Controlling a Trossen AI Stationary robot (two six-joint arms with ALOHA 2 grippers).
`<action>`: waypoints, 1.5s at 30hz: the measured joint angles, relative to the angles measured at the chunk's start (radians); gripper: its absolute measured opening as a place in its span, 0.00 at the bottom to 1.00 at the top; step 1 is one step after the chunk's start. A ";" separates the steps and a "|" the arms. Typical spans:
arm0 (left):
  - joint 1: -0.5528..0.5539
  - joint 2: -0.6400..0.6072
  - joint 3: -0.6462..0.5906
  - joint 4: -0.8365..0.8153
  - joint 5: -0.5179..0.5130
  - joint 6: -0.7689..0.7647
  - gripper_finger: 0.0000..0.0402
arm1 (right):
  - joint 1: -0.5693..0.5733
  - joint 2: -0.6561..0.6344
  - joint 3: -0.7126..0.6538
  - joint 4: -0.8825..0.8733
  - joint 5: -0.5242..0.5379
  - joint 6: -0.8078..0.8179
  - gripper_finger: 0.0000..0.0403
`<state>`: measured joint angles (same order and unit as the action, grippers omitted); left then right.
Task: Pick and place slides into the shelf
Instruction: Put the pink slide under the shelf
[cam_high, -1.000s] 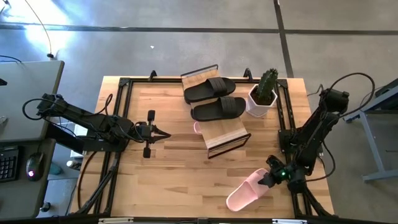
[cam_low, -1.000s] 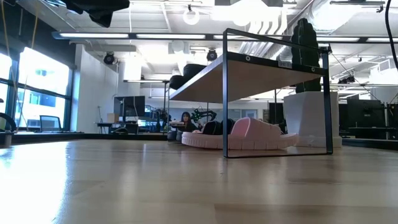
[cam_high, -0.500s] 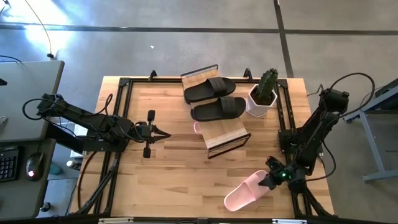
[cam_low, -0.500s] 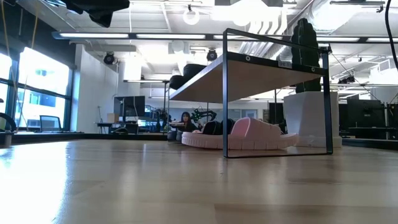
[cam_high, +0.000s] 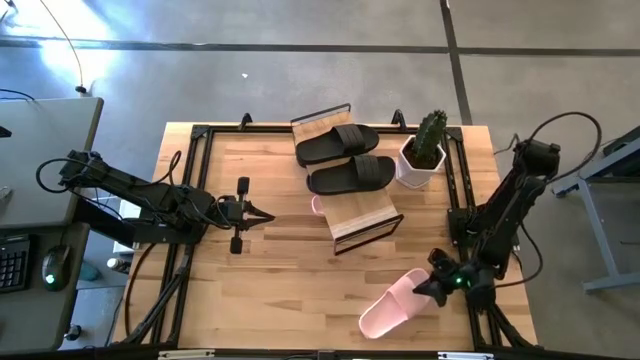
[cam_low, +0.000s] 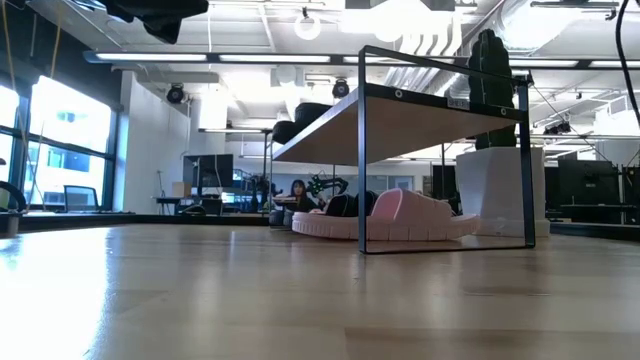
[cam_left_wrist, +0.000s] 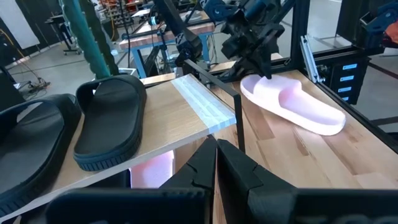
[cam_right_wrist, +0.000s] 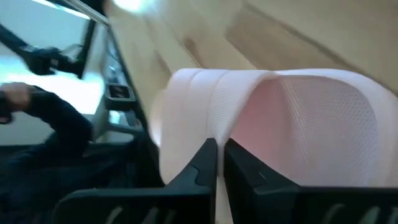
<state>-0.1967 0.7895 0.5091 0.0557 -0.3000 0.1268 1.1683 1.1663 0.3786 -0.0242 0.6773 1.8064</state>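
Observation:
A pale pink slide (cam_high: 388, 309) lies on the table near its right near corner, and my right gripper (cam_high: 428, 291) is shut on its strap end. The left wrist view shows the same slide (cam_left_wrist: 292, 104) with that gripper (cam_left_wrist: 260, 61) over it. The shelf (cam_high: 362, 218) stands mid-table. Two black slides (cam_high: 337, 143) (cam_high: 351, 175) rest on its upper boards, and another pink slide (cam_low: 410, 215) lies on its lower tier. My left gripper (cam_high: 262, 213) hangs shut, left of the shelf, with nothing between its fingers. My right gripper pinches the pink slide's wide strap at its edge (cam_right_wrist: 214, 121) between its two fingers. The fingers come from the table's right side, slanting downward. The slide's sole lies on the table, and its free end (cam_high: 366, 322) points toward the near edge.
A white pot with a cactus (cam_high: 422, 158) stands right of the shelf at the far edge. A black metal frame (cam_high: 190, 190) runs around the tabletop. Bare wood lies between the shelf and the near edge.
My right gripper has shut on the pink slide's strap and has rolled about its own pointing line. The slide's free end has swung a little toward the table's left edge, still on the table.

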 joint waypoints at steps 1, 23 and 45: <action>0.000 0.000 0.000 0.001 0.000 0.000 0.01 | 0.000 -0.017 0.000 0.000 0.020 -0.021 0.00; 0.000 0.020 0.001 0.001 0.095 0.350 0.00 | -0.003 -0.314 0.000 0.141 0.299 -0.556 0.00; -0.067 0.239 0.001 0.384 -0.245 1.272 0.00 | -0.327 -0.565 0.000 0.471 0.057 -1.213 0.00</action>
<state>-0.2641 1.0280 0.5098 0.4394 -0.5453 1.3985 0.8416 0.6014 0.3790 0.4469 0.7346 0.5931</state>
